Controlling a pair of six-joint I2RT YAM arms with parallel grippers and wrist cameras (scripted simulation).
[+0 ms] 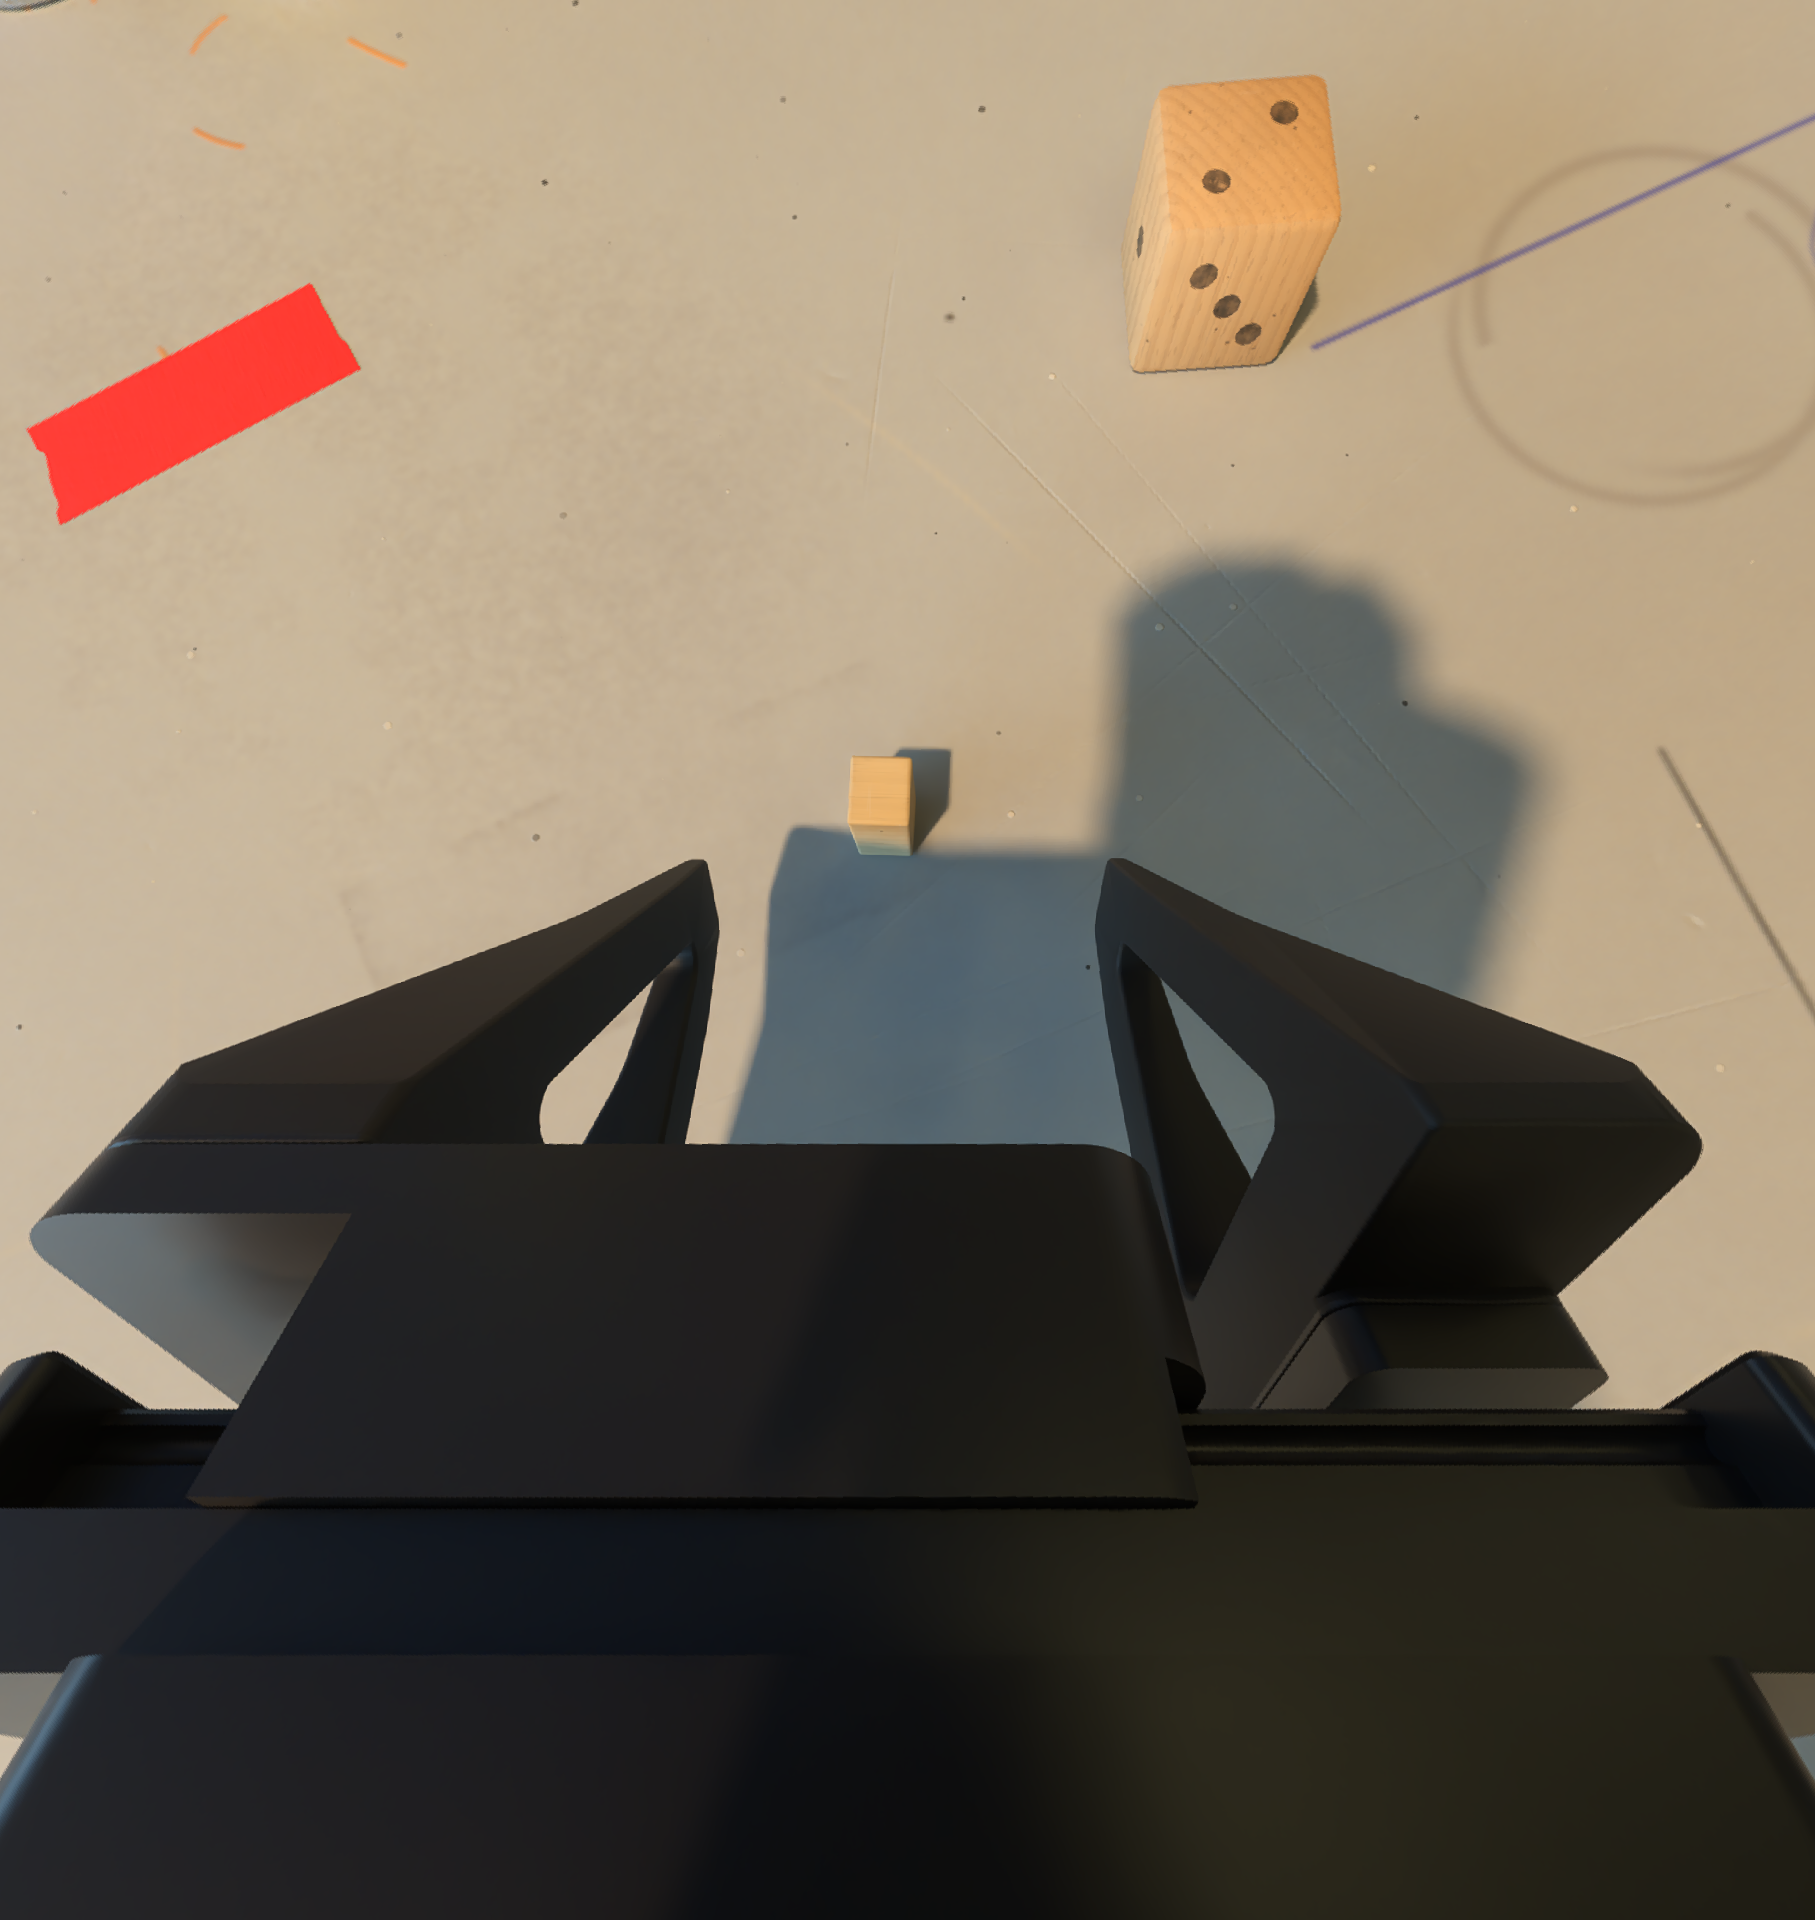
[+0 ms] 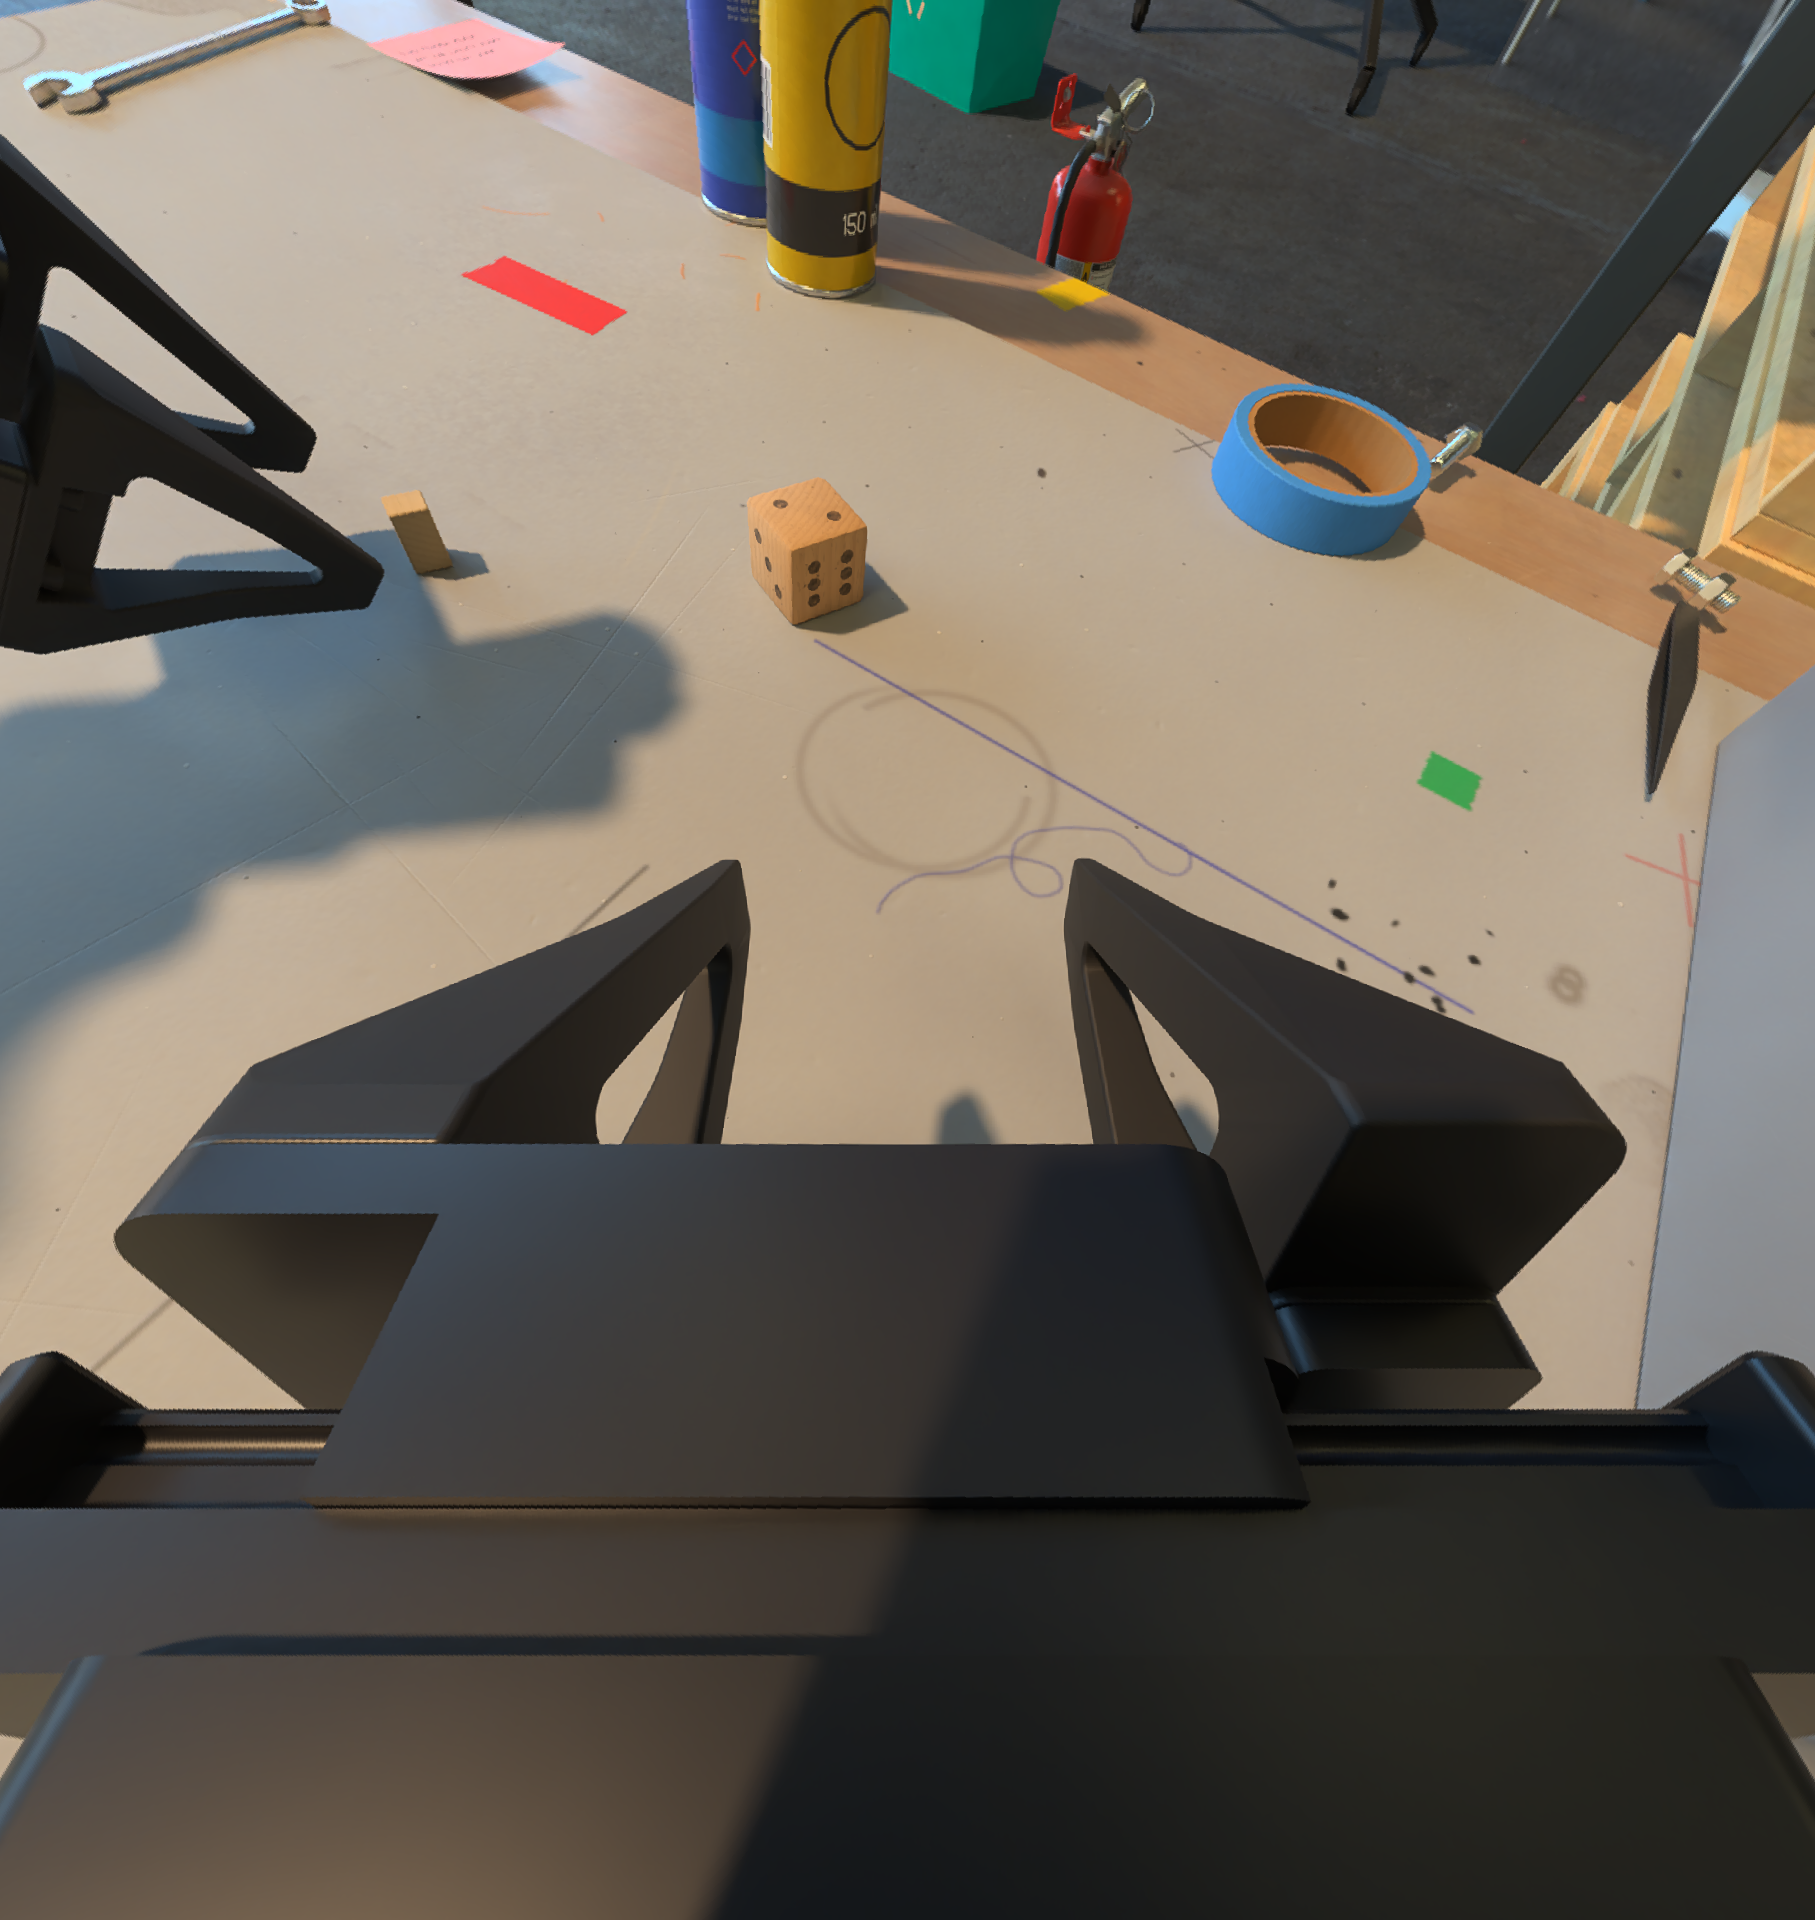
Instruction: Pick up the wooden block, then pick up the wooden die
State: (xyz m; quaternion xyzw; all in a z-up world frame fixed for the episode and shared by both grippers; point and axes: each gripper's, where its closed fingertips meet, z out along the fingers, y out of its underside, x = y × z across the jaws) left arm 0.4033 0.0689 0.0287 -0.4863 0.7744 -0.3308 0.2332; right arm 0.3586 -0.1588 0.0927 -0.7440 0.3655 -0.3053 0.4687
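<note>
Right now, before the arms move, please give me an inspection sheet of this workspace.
Surface: beige table, scuffed, pen marks, red tape strip.
Job's things: wooden block upright, wooden die apart from it; both untouched.
Clutter: blue tape roll, two spray cans, wrench.
Claws: left claw open before the block; right claw open, empty.
Cables: nothing seen.
Surroundings: fire extinguisher on the floor.

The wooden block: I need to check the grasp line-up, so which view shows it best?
The left wrist view: the wooden block stands upright just ahead of the open left gripper, near the centreline. In the right wrist view the block is small and far left, beside the left gripper.
</note>
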